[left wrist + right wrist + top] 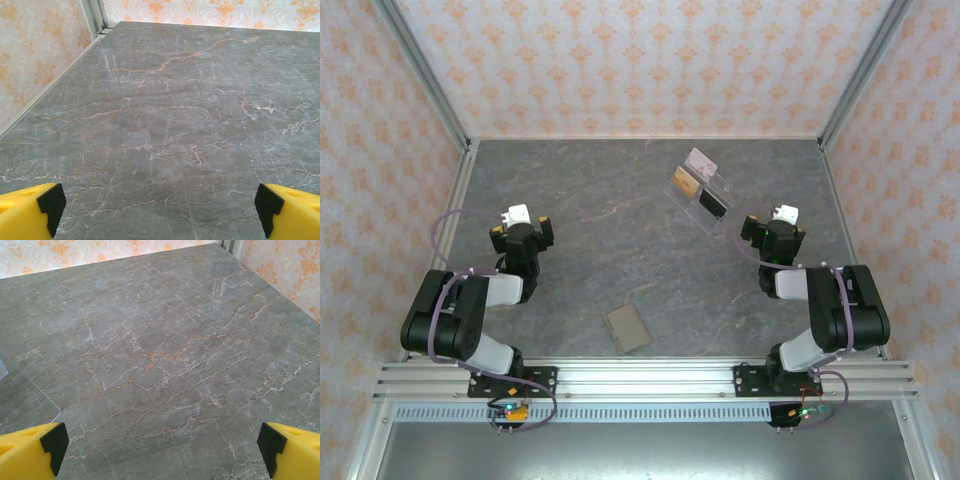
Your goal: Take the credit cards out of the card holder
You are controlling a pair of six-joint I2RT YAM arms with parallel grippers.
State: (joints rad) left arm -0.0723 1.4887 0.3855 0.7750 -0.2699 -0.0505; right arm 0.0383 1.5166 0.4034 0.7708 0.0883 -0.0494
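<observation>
The card holder (627,328), a small flat taupe-grey wallet, lies shut on the table near the front edge, between the two arm bases; its inside is hidden. Two credit cards, one whitish-pink (701,160) and one orange-yellow (684,183), rest on a clear slanted stand (720,215) at the back right. My left gripper (522,226) (160,205) hovers open over bare table at the left. At the right, just beside the stand, my right gripper (773,228) (160,447) is open too. Nothing lies between either pair of fingers.
A dark card (711,203) sits on the stand beside the orange-yellow one. A clear corner of the stand (30,395) reaches into the right wrist view at the left. Patterned walls with metal posts close the table on three sides.
</observation>
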